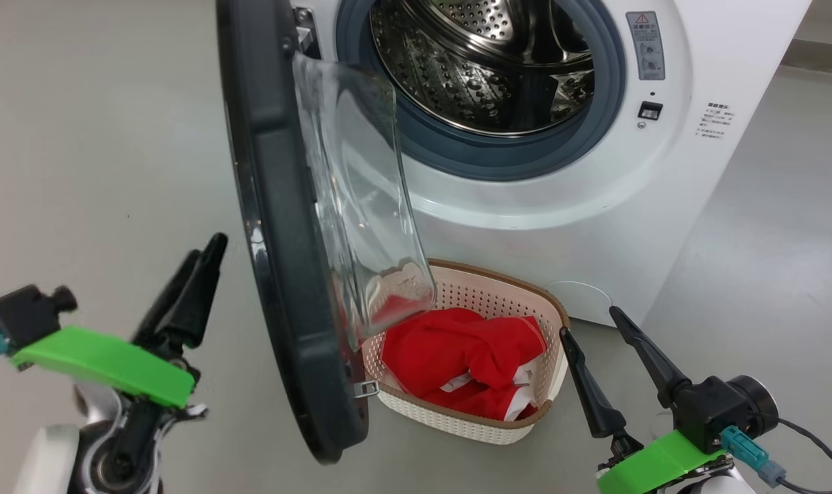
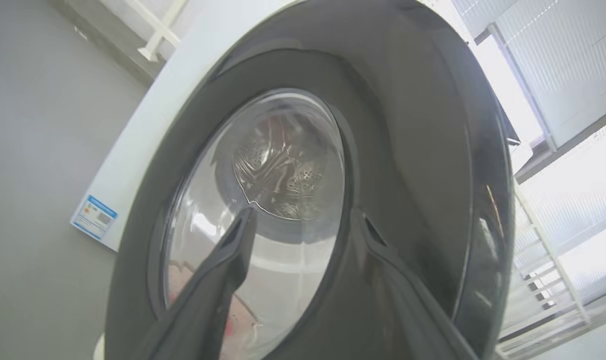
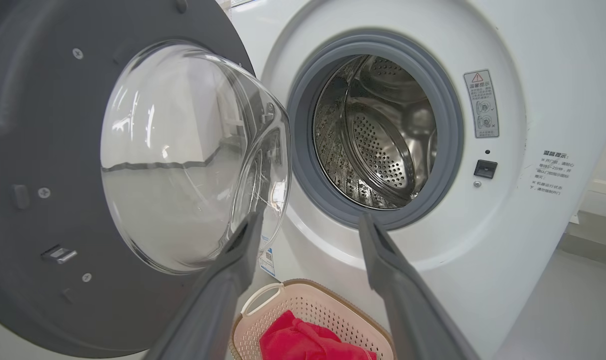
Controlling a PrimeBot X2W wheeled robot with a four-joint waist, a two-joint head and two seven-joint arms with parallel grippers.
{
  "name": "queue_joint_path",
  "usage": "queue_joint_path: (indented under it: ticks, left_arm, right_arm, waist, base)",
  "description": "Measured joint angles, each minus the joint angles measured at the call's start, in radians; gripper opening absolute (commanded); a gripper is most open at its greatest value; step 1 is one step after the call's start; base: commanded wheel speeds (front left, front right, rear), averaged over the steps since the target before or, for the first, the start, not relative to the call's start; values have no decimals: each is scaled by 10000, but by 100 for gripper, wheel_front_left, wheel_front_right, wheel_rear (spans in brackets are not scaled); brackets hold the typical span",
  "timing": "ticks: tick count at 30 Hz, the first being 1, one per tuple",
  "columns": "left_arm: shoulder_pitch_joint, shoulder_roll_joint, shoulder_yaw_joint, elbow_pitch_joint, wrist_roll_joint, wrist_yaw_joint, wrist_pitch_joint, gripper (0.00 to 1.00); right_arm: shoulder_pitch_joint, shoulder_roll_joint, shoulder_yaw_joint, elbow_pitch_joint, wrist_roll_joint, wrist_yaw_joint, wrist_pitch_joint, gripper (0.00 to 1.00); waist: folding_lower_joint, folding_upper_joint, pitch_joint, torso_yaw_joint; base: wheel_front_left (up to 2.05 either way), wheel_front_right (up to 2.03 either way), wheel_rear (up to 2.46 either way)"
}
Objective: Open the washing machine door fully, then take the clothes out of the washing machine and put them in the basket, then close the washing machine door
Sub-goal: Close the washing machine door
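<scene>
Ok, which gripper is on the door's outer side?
The left gripper: it faces the door's black outer face. The right gripper is on the glass-bowl side, by the basket.

Head looks down, wrists flank door [image 1: 279,226]

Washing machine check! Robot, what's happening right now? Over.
Both open, empty: left gripper outside the door, right gripper by the basket. Red clothes in basket, drum looks empty, door open. Basket on floor beside door.

clothes [image 1: 467,360] in basket [image 1: 519,291]
</scene>
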Motion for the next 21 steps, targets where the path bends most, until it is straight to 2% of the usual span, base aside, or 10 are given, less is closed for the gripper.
queue_joint_path:
  ticks: [1,3,6,10,13,21]
  left_arm:
    - [0,0,0,0,0,0,0,100]
    - [86,337,-219,13,1175,-176,-777,100]
    - [292,456,-487,8,2456,-249,-1848,100]
    - [699,681,-690,21,3737,-228,-2918,100]
    - [1051,991,-978,27,4957,71,-3590,100]
    - [1733,1177,-1490,-134,6707,732,-4391,100]
  right_arm:
    - [0,0,0,0,0,0,0,100]
    - [0,2,2,-2,0,0,0,100]
    - [1,0,2,2,0,0,0,100]
    - [3,0,81,12,2,0,0,100]
    - [10,2,138,19,127,0,0,100]
    - [35,2,138,12,199,0,0,100]
  waist:
    - [0,0,0,0]
    - [0,0,-12,27]
    - [0,0,-55,58]
    - [0,0,-155,66]
    - [0,0,-242,40]
    - [0,0,-344,-37]
  base:
    - [0,0,0]
    - [0,0,0]
    - [0,0,0]
    - [0,0,0]
    - [0,0,0]
    - [0,0,0]
